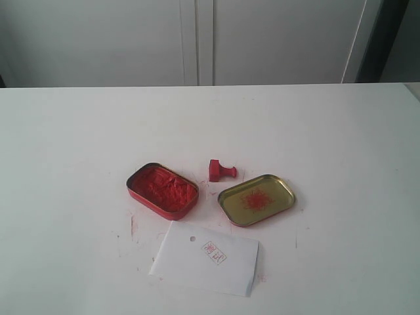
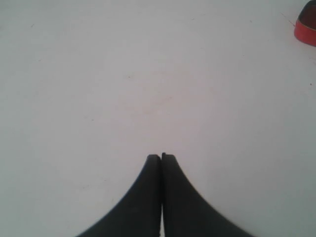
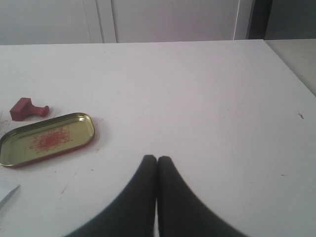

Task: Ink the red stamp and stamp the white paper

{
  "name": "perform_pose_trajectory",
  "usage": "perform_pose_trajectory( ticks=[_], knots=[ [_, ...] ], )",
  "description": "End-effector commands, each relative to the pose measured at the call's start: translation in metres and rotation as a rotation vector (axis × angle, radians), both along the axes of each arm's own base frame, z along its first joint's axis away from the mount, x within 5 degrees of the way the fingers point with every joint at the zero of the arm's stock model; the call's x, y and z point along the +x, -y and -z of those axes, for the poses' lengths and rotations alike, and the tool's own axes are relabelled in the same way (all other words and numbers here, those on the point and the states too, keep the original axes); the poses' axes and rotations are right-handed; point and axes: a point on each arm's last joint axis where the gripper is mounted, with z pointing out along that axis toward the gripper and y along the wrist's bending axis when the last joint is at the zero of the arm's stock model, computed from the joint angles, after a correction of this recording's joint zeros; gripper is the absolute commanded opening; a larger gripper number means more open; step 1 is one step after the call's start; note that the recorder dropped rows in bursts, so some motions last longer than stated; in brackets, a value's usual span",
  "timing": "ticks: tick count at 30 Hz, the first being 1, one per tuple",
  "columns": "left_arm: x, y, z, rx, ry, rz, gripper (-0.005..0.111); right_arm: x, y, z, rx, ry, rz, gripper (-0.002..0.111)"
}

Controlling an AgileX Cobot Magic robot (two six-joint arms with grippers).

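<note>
The red stamp (image 1: 220, 170) lies on its side on the white table between the two tins; the right wrist view also catches the red stamp (image 3: 27, 109). The white paper (image 1: 205, 258) lies in front of the tins and carries a small red print (image 1: 214, 252) beside its punched hole. Only a corner of the white paper (image 3: 7, 192) shows in the right wrist view. My left gripper (image 2: 161, 157) is shut on nothing over bare table. My right gripper (image 3: 157, 159) is also shut and empty, well apart from the stamp. Neither gripper appears in the exterior view.
A red tin of crumbly red paste (image 1: 162, 190) sits left of the stamp; its rim (image 2: 306, 27) shows in the left wrist view. The gold tin lid (image 1: 256, 199), smeared red inside, lies to the right, and the same gold lid (image 3: 47, 138) shows in the right wrist view. Red smudges mark the table.
</note>
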Motion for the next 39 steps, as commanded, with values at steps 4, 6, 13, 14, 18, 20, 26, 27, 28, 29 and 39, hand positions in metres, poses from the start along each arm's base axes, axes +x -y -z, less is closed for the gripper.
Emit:
perform_pose_trajectory(
  ticks=[4, 6, 13, 14, 18, 20, 26, 27, 28, 29, 39],
  knots=[
    [-0.0002, 0.0006, 0.0023, -0.006, -0.003, 0.008, 0.000, -0.0002, 0.0004, 0.0021, -0.013, -0.002, 0.001, 0.000],
    [-0.0002, 0.0006, 0.0023, -0.006, -0.003, 0.008, 0.000, -0.0001, 0.0004, 0.0021, -0.022, -0.001, -0.001, 0.000],
    [-0.0002, 0.0006, 0.0023, -0.006, -0.003, 0.008, 0.000, -0.0001, 0.0011, 0.0021, -0.085, 0.003, -0.010, 0.000],
    [-0.0002, 0.0006, 0.0023, -0.006, -0.003, 0.008, 0.000, -0.0001, 0.0011, 0.0021, -0.085, 0.003, -0.010, 0.000],
    [-0.0002, 0.0006, 0.0023, -0.006, -0.003, 0.008, 0.000, -0.0001, 0.0011, 0.0021, -0.085, 0.003, -0.010, 0.000],
    [-0.0002, 0.0006, 0.0023, -0.006, -0.003, 0.008, 0.000, -0.0001, 0.0011, 0.0021, -0.083, 0.003, -0.009, 0.000],
    [-0.0002, 0.0006, 0.0023, -0.006, -0.003, 0.008, 0.000, -0.0001, 0.0011, 0.0021, -0.083, 0.003, -0.009, 0.000],
    [-0.0002, 0.0006, 0.0023, -0.006, -0.003, 0.008, 0.000, -0.0001, 0.0011, 0.0021, -0.083, 0.003, -0.009, 0.000],
    [-0.0002, 0.0006, 0.0023, -0.006, -0.003, 0.008, 0.000, -0.0001, 0.0011, 0.0021, -0.083, 0.003, -0.009, 0.000],
    [-0.0002, 0.0006, 0.0023, -0.006, -0.003, 0.008, 0.000, -0.0001, 0.0011, 0.0021, -0.083, 0.003, -0.009, 0.000],
    [-0.0002, 0.0006, 0.0023, -0.006, -0.003, 0.008, 0.000, -0.0001, 0.0011, 0.0021, -0.083, 0.003, -0.009, 0.000]
  ],
)
